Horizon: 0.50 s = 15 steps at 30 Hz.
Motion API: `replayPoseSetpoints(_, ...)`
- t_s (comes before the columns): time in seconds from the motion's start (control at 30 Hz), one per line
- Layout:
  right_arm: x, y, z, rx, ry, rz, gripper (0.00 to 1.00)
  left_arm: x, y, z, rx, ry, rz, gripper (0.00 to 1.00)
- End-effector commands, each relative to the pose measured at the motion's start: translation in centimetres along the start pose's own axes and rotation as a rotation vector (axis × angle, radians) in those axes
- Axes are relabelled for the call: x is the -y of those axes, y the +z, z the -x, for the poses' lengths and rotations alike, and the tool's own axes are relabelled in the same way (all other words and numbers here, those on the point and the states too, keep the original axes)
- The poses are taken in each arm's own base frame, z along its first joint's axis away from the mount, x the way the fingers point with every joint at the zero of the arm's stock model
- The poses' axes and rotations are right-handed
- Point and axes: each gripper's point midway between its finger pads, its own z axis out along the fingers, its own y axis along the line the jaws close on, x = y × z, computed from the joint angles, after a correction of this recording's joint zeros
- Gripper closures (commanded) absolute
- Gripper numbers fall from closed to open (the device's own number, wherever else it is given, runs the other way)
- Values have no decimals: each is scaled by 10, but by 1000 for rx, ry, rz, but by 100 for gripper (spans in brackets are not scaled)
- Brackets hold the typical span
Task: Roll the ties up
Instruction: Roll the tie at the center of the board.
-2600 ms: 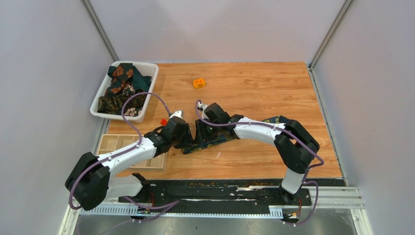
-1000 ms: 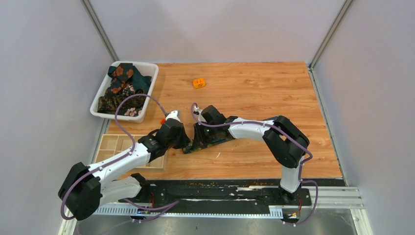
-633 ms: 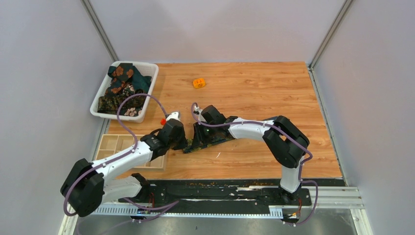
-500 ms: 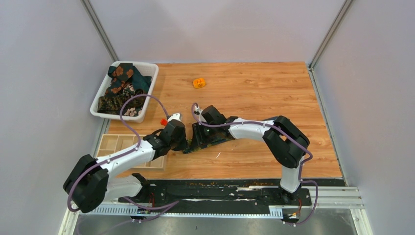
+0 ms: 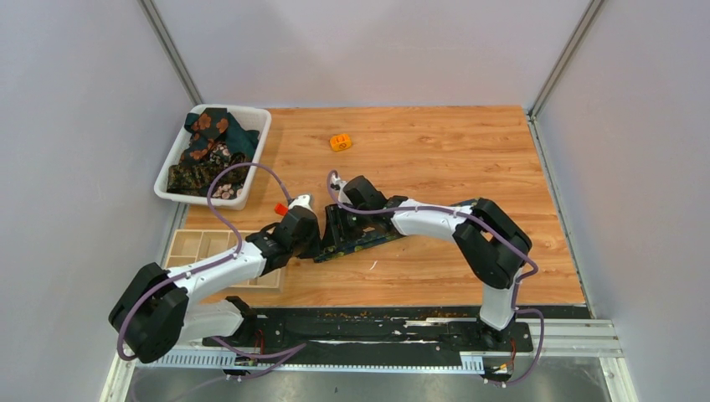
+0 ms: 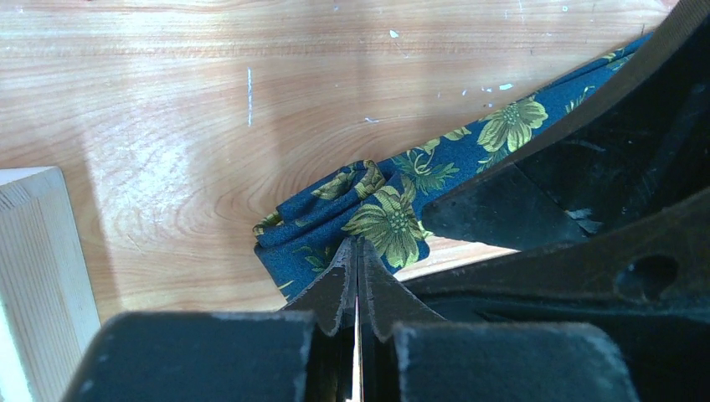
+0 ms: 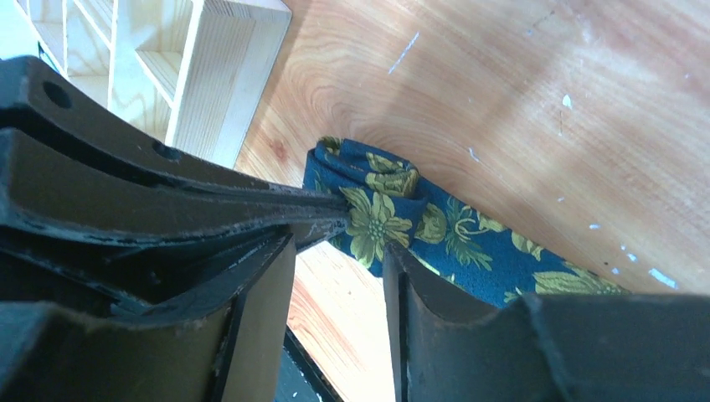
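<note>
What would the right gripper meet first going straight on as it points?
Probably the navy tie, its bunched end just ahead of the right gripper; the left gripper has its shut tips there too, so depth leaves unclear which comes first.

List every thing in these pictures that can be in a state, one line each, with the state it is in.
navy tie: laid out, one end loosely rolled
left tool: shut, tips against the rolled end
right tool: open, jaws apart at the roll
ties in the basket: unrolled, heaped together
white basket: upright, holding the heap
</note>
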Motion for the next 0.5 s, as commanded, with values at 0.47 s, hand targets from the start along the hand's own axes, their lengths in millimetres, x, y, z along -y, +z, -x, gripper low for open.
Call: replayPoseSetpoints(0.47, 11, 25, 9, -4, 23, -23, 63, 13, -5, 6, 31, 32, -75, 100)
